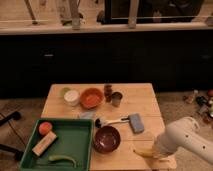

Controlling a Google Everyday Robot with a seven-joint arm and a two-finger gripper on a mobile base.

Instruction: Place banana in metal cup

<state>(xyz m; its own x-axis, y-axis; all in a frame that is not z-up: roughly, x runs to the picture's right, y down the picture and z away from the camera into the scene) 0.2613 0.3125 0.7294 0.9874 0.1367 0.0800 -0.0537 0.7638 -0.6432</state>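
Dim room, dark cabinets along the back wall, and in front of them a pale wooden table [150, 100] crowded with bits and pieces. At the back of it stands the metal cup [116, 99], upright, just right of an orange bowl [91, 97], with a white cup [72, 96] on the bowl's far side and a small dark brown object [107, 90] just behind. In the middle, a brush [110, 121] lies beside a blue-grey sponge [135, 123]. There's a dark bowl [107, 138] near the front, and left of it a green tray [65, 121] holding an orange ball [45, 127], a pale block [44, 143] and a green pod [62, 159]. Now the action: the white arm reaches in from the lower right, and the gripper [156, 150] is down at the table's front edge, right on the banana [144, 152]. The banana lies flat on the wood, right of the dark bowl and well apart from the metal cup. Whether the gripper has closed on it, I cannot tell from here.
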